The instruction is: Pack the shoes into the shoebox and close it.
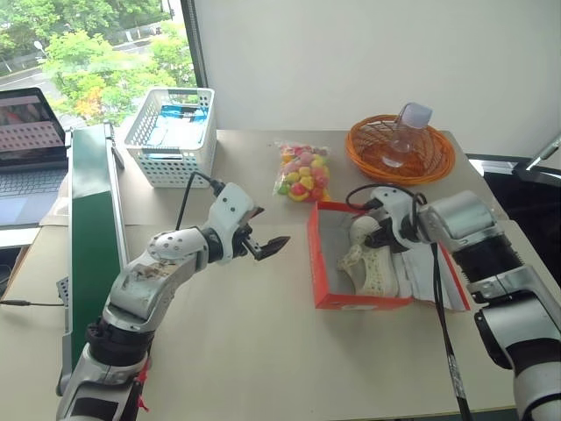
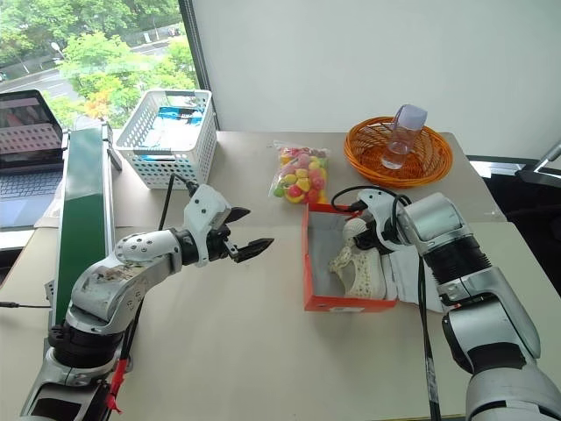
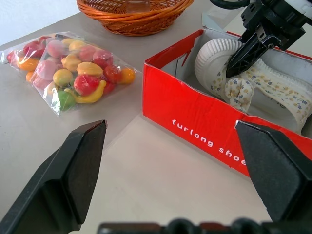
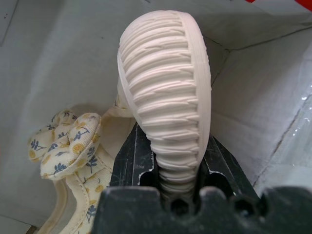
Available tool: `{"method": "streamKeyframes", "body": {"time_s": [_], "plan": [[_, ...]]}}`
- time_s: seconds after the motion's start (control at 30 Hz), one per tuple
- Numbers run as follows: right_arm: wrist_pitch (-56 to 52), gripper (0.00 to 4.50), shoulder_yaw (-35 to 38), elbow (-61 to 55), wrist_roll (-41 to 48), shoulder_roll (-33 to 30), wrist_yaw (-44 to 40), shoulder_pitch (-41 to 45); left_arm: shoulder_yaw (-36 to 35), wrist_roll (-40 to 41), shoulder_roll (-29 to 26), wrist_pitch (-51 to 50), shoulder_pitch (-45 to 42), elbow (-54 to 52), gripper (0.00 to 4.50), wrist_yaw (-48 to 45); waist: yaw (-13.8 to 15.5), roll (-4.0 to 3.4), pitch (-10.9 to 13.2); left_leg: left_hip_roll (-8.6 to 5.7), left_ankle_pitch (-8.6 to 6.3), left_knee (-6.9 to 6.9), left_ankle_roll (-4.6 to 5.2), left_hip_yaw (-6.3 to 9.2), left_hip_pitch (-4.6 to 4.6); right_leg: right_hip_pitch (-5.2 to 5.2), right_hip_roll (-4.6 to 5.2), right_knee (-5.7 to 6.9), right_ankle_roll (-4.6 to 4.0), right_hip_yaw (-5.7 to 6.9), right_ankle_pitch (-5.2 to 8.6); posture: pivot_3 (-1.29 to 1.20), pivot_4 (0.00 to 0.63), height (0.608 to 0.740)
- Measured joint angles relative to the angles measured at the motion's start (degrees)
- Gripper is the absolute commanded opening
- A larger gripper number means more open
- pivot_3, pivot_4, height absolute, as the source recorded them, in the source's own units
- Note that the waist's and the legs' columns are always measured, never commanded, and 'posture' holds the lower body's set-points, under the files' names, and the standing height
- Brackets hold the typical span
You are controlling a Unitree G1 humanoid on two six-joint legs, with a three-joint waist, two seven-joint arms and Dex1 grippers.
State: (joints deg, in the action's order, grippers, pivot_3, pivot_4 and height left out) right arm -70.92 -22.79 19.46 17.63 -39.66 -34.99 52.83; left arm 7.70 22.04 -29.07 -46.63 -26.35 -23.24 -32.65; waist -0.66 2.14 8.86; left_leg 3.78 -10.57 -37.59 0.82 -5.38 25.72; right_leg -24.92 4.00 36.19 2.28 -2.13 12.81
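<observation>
My left gripper (image 1: 267,246) hangs over the bench (image 1: 245,351), jaws wide and empty. In the shoebox (image 1: 364,301) one shoe (image 1: 379,272) lies on its side; my right gripper (image 3: 243,54) pinches it by the ribbed toe. Releasing and closing remain.

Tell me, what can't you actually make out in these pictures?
- Shoebox lid: the right arm hides most of it in the eye views.
- White basket contents: too small to identify.
- Box lettering: cut off by a left finger.
</observation>
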Motion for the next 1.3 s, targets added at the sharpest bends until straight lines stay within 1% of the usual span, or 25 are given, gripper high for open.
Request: {"method": "streamKeyframes", "body": {"time_s": [0.1, 0.13, 0.23, 0.27, 0.3, 0.33, 0.5, 0.67, 0.73, 0.8, 0.9, 0.97, 1.1, 1.17, 1.3], "plan": [[0.37, 2.35, -0.14, -2.72, -0.59, 0.23, -1.75, -1.72, 0.08, 0.00, 0.02, -0.15, -0.10, 0.00, 4.50, 0.09, 0.06, 0.00, 0.00, 0.00, 0.00, 0.00, 0.01, 0.01, 0.01, 0.00, 0.00, 0.00, 0.00, 0.00, 0.00, 0.00, 0.150, 0.740], [0.36, 2.73, -0.22, -3.52, -0.60, 0.40, -2.20, -2.20, 0.13, -0.01, 0.02, -0.17, -0.12, 0.00, 4.50, 0.10, 0.05, 0.00, 0.00, 0.00, 0.00, 0.00, 0.01, 0.01, 0.01, -0.01, 0.00, 0.00, 0.00, 0.00, 0.00, 0.00, 0.150, 0.740], [-0.35, 3.68, -0.16, -5.51, -0.65, 0.84, -2.46, -2.32, 0.47, -0.01, 0.08, -0.26, -0.43, -0.01, 4.50, 0.11, 0.01, 0.00, 0.00, 0.00, 0.00, -0.04, 0.01, 0.00, 0.02, -0.02, 0.00, 0.05, 0.00, -0.01, 0.00, 0.00, 0.150, 0.740], [-0.34, 4.12, 0.07, -6.26, -0.81, 0.96, -2.19, -2.32, 0.51, -0.02, 0.06, -0.26, -0.56, -0.01, 4.50, 0.08, 0.02, 0.00, 0.00, 0.00, 0.00, -0.05, 0.01, 0.00, 0.01, -0.02, 0.00, 0.05, 0.00, -0.01, 0.00, 0.00, 0.150, 0.740], [-0.31, 4.40, 0.26, -6.70, -1.04, 1.00, -2.01, -2.32, 0.57, -0.03, 0.04, -0.26, -0.67, -0.01, 4.50, 0.04, 0.02, 0.00, 0.00, 0.00, 0.00, -0.05, 0.01, 0.00, 0.01, -0.02, 0.00, 0.05, 0.00, -0.01, 0.00, 0.00, 0.150, 0.740], [-0.30, 4.46, 0.48, -7.38, -1.37, 0.98, -1.84, -2.29, 0.62, -0.04, 0.02, -0.26, -0.80, -0.01, 4.50, -0.01, 0.04, 0.00, 0.00, -0.01, 0.00, -0.06, 0.01, 0.00, 0.02, -0.02, 0.01, 0.05, 0.01, -0.01, 0.00, 0.00, 0.150, 0.740], [-0.37, 4.46, 1.07, -10.00, -2.62, 0.59, -1.48, -1.74, 1.03, -0.32, 0.01, -0.26, -1.33, -0.01, 4.50, -0.03, 0.01, 0.00, 0.00, 0.00, -0.01, -0.06, 0.01, 0.00, 0.03, -0.04, 0.00, 0.05, 0.01, -0.01, 0.00, 0.00, 0.150, 0.740], [-0.38, 4.46, 2.34, -12.11, -3.70, -0.62, -0.94, 1.91, 1.23, -0.40, 0.02, -0.27, -1.94, -0.01, 4.50, -0.06, -0.03, 0.00, 0.00, 0.00, -0.01, -0.06, 0.01, -0.01, 0.03, -0.05, 0.00, 0.06, 0.00, -0.02, 0.00, 0.00, 0.150, 0.740], [0.05, 4.46, 4.61, -12.95, -3.85, -0.59, -0.46, 3.02, 1.21, -0.45, 0.00, -0.27, -1.93, -0.01, 4.50, 0.00, -0.01, 0.00, 0.00, 0.00, -0.01, -0.06, 0.02, -0.01, 0.03, -0.06, 0.00, 0.06, 0.00, -0.02, 0.00, 0.00, 0.150, 0.740], [2.11, 4.46, 9.51, -13.49, -2.95, 1.08, -0.04, 3.23, 0.58, -0.46, -0.02, -0.86, -1.92, -0.01, 4.50, 0.75, -0.04, 0.00, 0.00, 0.01, -0.01, -0.07, 0.02, -0.01, 0.04, -0.05, -0.01, 0.06, 0.01, -0.02, 0.00, 0.00, 0.150, 0.740], [9.08, 4.46, 17.16, -14.77, 0.65, 5.00, -1.78, 3.20, -2.59, -0.40, 0.15, -2.72, -1.62, 0.00, 4.50, 3.10, -0.22, 0.00, 0.00, 0.05, -0.01, -0.07, 0.02, 0.01, 0.03, -0.05, -0.06, 0.08, 0.01, -0.04, -0.01, 0.00, 0.150, 0.740], [15.32, 4.46, 21.60, -15.28, 3.98, 8.06, -4.18, 3.23, -5.68, -0.41, 0.36, -4.39, -1.31, -0.02, 4.50, 5.45, -0.15, 0.00, 0.00, 0.06, -0.01, -0.07, 0.02, 0.04, 0.03, -0.03, -0.07, 0.08, 0.01, -0.02, -0.01, 0.00, 0.150, 0.740], [17.09, 4.46, 25.57, -15.32, 12.13, 9.47, -13.35, 2.66, -10.74, -0.32, 0.50, -7.18, 1.05, -0.69, 4.50, 9.11, 0.16, 0.00, 0.00, 0.05, -0.02, -0.09, 0.03, 0.03, 0.08, -0.02, -0.03, 0.05, 0.03, 0.03, -0.02, 0.00, 0.150, 0.740], [19.69, 4.46, 24.43, -15.35, 12.88, 9.33, -18.37, 2.57, -14.54, -0.14, 1.33, -9.34, 2.29, -2.08, 4.50, 11.83, 0.10, 0.00, 0.00, 0.06, -0.02, -0.13, 0.03, 0.04, 0.07, 0.00, -0.03, 0.06, 0.03, 0.05, -0.02, 0.00, 0.150, 0.740], [26.15, 4.46, 17.36, -15.23, 11.61, 9.32, -26.81, 0.62, -22.08, -0.02, 2.56, -13.94, 4.67, -6.33, 4.50, 17.67, -0.07, 0.00, 0.00, 0.06, -0.02, -0.14, 0.03, 0.06, 0.01, 0.02, -0.04, 0.12, 0.03, 0.05, -0.02, 0.00, 0.150, 0.740]]}}
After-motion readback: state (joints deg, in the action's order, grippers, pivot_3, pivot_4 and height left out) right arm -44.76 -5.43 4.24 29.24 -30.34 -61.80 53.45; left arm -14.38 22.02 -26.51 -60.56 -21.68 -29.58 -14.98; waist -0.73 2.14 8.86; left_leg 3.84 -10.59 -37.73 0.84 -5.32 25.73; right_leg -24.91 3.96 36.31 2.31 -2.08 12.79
